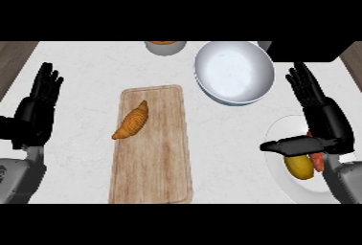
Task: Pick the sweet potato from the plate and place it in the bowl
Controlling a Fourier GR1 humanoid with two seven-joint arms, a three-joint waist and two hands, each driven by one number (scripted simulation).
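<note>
Currently, the right hand point(326, 122) is held upright above the white plate point(281, 179) at the counter's right side. Its fingers are straight and its thumb is stretched out to the left; nothing is gripped. The sweet potato point(318, 162), reddish-orange, is seen lying on the plate, largely hidden under the palm and thumb. A yellow oblong item point(299, 166) lies just beside it on the left. Contact between thumb and food cannot be determined.

The left hand point(35, 115) is recorded resting open at the left edge, fingers up.

The white bowl point(233, 72) is noted beyond the plate, up and to the left of the right hand, with bare white counter point(78, 72) between them. A wooden cutting board point(152, 162) is laid in the middle, carrying a croissant point(132, 120) near its left edge. A small container point(166, 48) with orange contents is cut off by the far edge. A dark block point(308, 50) sits close behind the right fingertips.
</note>
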